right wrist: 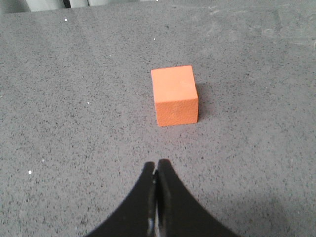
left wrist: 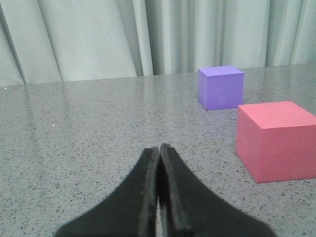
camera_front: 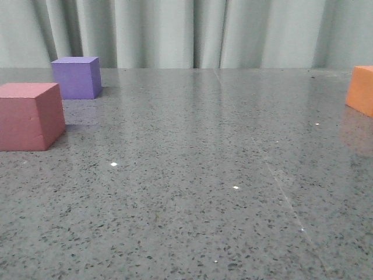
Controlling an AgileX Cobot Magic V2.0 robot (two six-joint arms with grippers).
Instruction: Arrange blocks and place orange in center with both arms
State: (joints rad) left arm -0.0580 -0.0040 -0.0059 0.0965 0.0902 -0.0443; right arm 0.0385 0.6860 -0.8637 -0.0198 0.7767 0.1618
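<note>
The red-pink cube (camera_front: 29, 115) sits at the left of the table, with the purple cube (camera_front: 76, 77) just behind it. The orange cube (camera_front: 361, 90) is at the far right edge of the front view, cut off by the frame. My left gripper (left wrist: 159, 148) is shut and empty; the red-pink cube (left wrist: 276, 140) and the purple cube (left wrist: 220, 87) lie ahead of it and to one side. My right gripper (right wrist: 156, 164) is shut and empty, with the orange cube (right wrist: 174, 96) a short way ahead of its tips. Neither gripper shows in the front view.
The grey speckled table (camera_front: 192, 175) stretches between the cubes. A pale curtain (camera_front: 192, 32) hangs behind the far table edge.
</note>
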